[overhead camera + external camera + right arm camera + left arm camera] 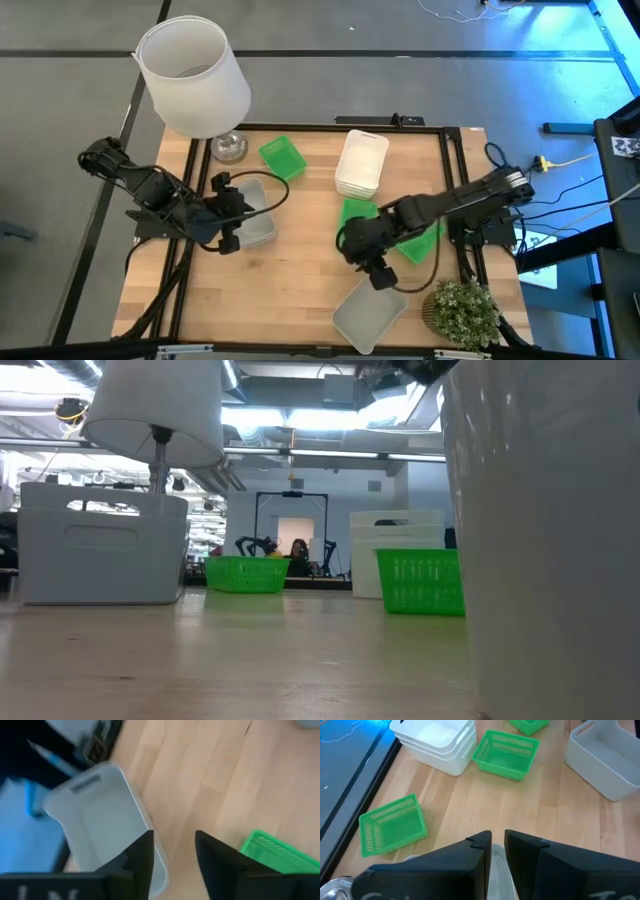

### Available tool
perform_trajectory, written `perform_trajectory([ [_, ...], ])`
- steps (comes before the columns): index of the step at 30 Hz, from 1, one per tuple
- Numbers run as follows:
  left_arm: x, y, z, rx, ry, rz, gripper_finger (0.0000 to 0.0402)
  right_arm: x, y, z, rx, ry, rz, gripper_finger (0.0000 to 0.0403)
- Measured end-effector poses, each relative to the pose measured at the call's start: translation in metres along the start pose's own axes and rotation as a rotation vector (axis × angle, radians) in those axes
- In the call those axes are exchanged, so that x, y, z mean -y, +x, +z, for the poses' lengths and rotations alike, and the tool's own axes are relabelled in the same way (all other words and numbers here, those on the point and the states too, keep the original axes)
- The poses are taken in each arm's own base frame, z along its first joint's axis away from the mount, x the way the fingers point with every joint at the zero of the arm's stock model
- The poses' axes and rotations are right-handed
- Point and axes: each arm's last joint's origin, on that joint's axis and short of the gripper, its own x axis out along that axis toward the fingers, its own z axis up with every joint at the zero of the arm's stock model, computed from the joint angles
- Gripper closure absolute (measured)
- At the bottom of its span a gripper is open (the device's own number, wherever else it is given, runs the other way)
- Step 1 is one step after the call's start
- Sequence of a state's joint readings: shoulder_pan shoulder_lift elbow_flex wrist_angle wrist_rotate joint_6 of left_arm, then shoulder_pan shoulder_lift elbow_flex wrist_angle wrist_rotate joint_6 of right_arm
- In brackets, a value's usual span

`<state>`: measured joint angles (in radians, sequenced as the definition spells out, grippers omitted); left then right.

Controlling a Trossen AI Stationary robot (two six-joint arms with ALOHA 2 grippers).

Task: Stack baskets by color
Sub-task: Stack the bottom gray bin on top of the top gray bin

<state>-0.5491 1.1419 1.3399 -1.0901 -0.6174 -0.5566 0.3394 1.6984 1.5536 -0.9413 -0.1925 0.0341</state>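
At the table's near edge lies a grey basket [369, 312], the right gripper [377, 272] just above it, fingers apart and empty. Farther back, the left gripper [226, 212] pinches the rim of another grey basket [254, 218]. Beyond stand stacked white baskets [362, 163].

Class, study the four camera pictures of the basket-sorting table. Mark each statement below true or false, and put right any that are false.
1. The white baskets sit nested in one stack. True.
2. The lamp stands at the table's right edge. False: it stands at the far left corner.
3. The right gripper has its fingers apart above the grey basket at the near edge. True.
4. All the green baskets are stacked together. False: one green basket lies alone near the lamp, apart from the others.
5. The left gripper is over the white stack. False: it is at a grey basket on the left.
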Motion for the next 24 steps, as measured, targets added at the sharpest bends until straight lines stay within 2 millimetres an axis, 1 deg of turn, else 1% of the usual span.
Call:
perform_trajectory([
  [3,0.000,0.000,0.000,0.000,0.005,0.000,0.0358,-0.001,0.020,-0.001,-0.064,-0.110,0.009,0.0241],
  [6,0.000,0.000,0.000,0.000,0.008,0.000,0.0358,-0.001,0.037,-0.001,-0.106,-0.207,0.025,0.0238],
  [8,0.000,0.000,0.000,0.000,0.009,0.000,0.0358,0.001,0.047,-0.001,-0.129,-0.241,0.043,0.0238],
  [12,0.000,0.000,0.000,-0.001,0.010,0.000,0.0358,0.005,0.069,-0.003,-0.184,-0.281,0.076,0.0238],
  [16,0.000,0.000,0.000,-0.001,0.038,0.000,0.0358,0.005,0.086,-0.005,-0.217,-0.272,0.156,0.0238],
  [24,0.000,0.000,0.000,-0.002,0.070,-0.001,0.0358,0.007,0.111,-0.009,-0.273,-0.248,0.173,0.0238],
])
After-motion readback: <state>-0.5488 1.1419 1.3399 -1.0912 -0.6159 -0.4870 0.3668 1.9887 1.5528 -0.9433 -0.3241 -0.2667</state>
